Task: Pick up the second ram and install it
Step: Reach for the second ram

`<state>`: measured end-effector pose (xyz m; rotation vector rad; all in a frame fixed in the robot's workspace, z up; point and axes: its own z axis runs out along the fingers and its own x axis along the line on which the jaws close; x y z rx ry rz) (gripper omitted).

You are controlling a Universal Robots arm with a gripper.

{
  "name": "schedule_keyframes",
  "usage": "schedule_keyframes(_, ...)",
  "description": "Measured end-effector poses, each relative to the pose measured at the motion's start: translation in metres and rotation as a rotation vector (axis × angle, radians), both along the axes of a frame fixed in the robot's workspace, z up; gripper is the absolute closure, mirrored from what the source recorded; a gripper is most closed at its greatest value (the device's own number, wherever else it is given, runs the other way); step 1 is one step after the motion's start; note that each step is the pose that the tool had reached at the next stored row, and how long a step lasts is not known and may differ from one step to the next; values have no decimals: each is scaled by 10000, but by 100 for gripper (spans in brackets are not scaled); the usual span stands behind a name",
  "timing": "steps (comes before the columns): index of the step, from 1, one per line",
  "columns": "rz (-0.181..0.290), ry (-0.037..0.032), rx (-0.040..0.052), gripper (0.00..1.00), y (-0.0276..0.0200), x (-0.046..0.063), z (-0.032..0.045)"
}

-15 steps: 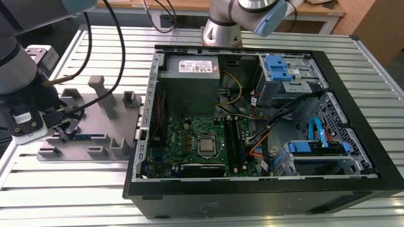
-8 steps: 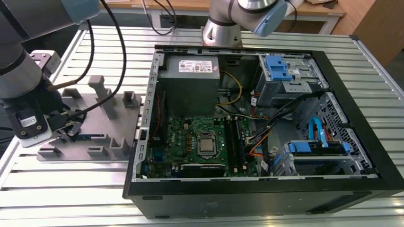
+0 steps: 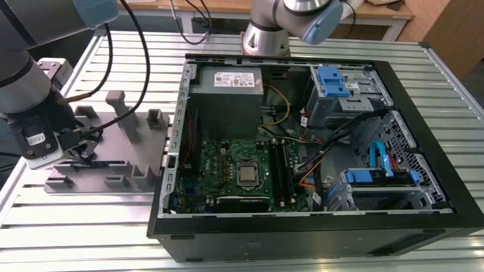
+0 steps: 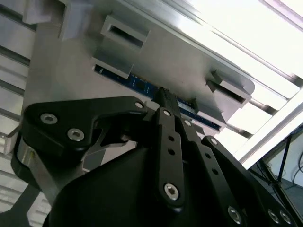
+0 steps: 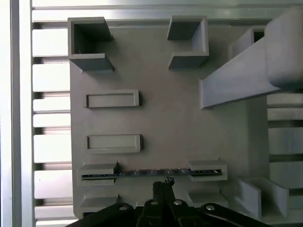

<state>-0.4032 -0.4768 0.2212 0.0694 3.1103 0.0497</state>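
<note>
Tabletop: pale slatted metal tabletop [image 3: 113, 218], running right across the exterior view.
Computer case: a black case [image 3: 302, 235] lies open on its side. It covers the middle of the tabletop and reaches toward the edge on the exterior view's right. Inside I can see a green motherboard [image 3: 226, 156] and a grey power supply [image 3: 226, 99].
Arm base: a silver arm base [image 3: 264, 37] stands at the tabletop's far edge, just behind the case.
Fixture: a grey plastic fixture [image 5: 161, 123] with upright posts and slotted blocks sits near the tabletop's edge on the exterior view's left, just beside the case.
Second ram: the second ram [image 5: 151, 173] stands on its long edge in the fixture, outside the case. Each of its ends is seated in a slotted block [image 5: 97, 172].
End effector: the black end effector [image 5: 163, 181] hangs low over the fixture. Its fingers are drawn together into one narrow tip, with nothing visible between them. That tip sits at about the middle of the ram's length, right at its upper edge. I cannot tell whether it touches.
Cables: black cables [image 3: 140, 34] hang along the arm toward the wrist.
</note>
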Motion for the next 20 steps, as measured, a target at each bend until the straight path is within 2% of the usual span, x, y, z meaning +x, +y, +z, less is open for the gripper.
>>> schedule_keyframes(5, 50, 1, 0, 89, 54, -7, -44)
schedule_keyframes(20, 50, 1, -1, 89, 61, -7, -49)
